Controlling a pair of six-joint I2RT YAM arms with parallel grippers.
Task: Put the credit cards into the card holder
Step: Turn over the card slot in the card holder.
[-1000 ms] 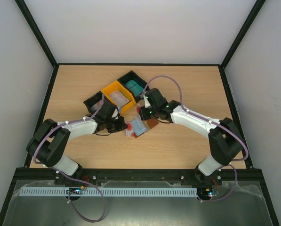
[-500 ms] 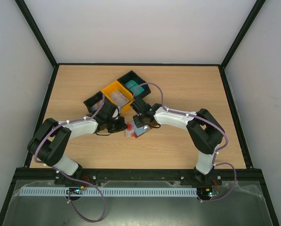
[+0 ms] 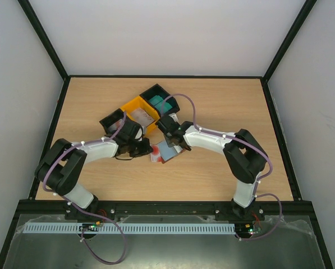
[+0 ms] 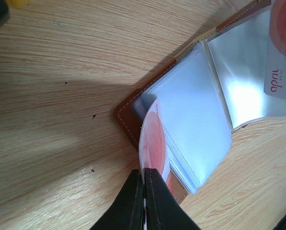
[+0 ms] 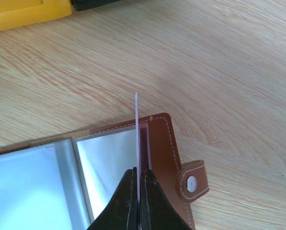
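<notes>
The brown card holder [image 4: 126, 114] lies open on the table, its clear sleeves [image 4: 195, 129] fanned out. My left gripper [image 4: 145, 171] is shut on a white credit card with red markings [image 4: 154, 141], whose far edge lies at the holder's left sleeves. My right gripper [image 5: 138, 171] is shut on a thin white credit card [image 5: 136, 129] seen edge-on, standing upright over the holder's right flap [image 5: 159, 139] beside the snap tab [image 5: 193, 181]. From above, the holder [image 3: 164, 152] lies between the left gripper [image 3: 147, 150] and the right gripper [image 3: 175, 147].
Behind the holder stand three bins in a row: a black bin [image 3: 114, 120], a yellow bin [image 3: 134, 105] with greyish cards, and a black bin [image 3: 150, 91] with teal cards [image 3: 160, 103]. The yellow bin's edge [image 5: 28, 12] is close ahead of the right gripper.
The right arm has folded its elbow inward and brought its card from beside the bins down over the holder's right flap. The left arm has barely moved.
</notes>
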